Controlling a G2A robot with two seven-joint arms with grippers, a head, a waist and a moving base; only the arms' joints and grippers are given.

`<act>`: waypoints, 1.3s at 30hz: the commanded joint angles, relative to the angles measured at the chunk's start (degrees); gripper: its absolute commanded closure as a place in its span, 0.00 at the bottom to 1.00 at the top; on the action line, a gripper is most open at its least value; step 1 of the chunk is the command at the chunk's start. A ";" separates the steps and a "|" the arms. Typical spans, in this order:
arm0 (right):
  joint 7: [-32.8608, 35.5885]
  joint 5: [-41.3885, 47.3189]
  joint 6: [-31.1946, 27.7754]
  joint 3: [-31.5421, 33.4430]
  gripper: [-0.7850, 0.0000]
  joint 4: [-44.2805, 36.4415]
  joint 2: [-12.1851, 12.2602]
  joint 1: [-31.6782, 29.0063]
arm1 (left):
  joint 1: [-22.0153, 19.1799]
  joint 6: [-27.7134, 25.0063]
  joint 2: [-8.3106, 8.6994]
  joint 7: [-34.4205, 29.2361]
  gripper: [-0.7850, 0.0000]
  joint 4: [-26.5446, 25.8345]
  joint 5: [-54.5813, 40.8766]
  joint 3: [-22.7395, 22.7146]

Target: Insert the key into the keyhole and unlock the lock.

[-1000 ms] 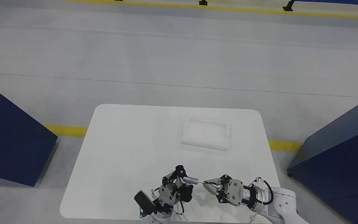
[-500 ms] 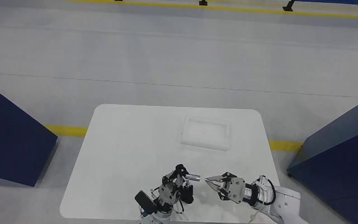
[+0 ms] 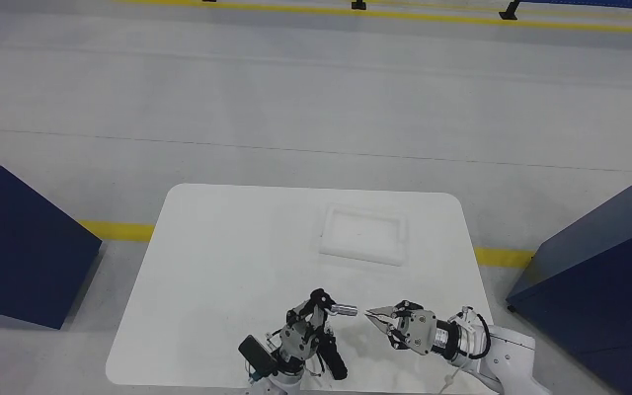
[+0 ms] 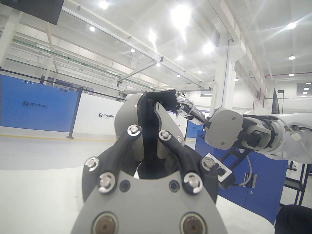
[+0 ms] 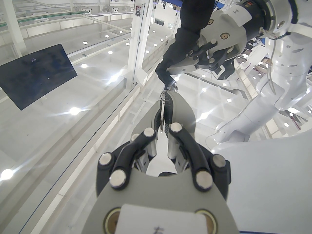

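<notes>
My left gripper (image 3: 320, 302) is held above the table's near edge, shut on the lock (image 3: 340, 309), a black cable-like body with a silver keyhole end. That end points toward my right gripper (image 3: 374, 316). In the left wrist view the black lock (image 4: 148, 122) runs between the closed fingers of the left gripper (image 4: 156, 103), and its silver end (image 4: 184, 103) sticks out past them. My right gripper (image 5: 163, 108) is shut on the small key (image 5: 163, 98). The key bridges the short gap into the lock's silver tip (image 5: 172, 85).
A shallow white tray (image 3: 362, 235) lies on the white table (image 3: 227, 257), toward the far right. Dark blue panels (image 3: 39, 257) stand on the floor on both sides of the table. Part of the lock's black cable (image 3: 337, 363) hangs below the left gripper.
My right gripper has drawn back to the right, but the key is still in the lock's silver end. The lock's black cable now hangs lower beside the left gripper.
</notes>
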 commanded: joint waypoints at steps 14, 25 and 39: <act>0.40 -0.16 -1.28 0.26 0.00 0.16 0.27 -0.32 | 0.15 -1.24 -0.05 0.00 1.00 -0.43 -1.67 -0.20; 3.92 -0.60 -5.88 4.55 0.00 1.33 0.69 -2.41 | 0.29 -1.85 -0.07 -0.38 1.00 -0.64 -2.37 -0.27; 4.63 0.91 -5.46 7.14 0.00 1.36 0.91 -2.97 | 0.29 -2.41 -0.23 -0.48 1.00 -0.83 -3.75 -0.36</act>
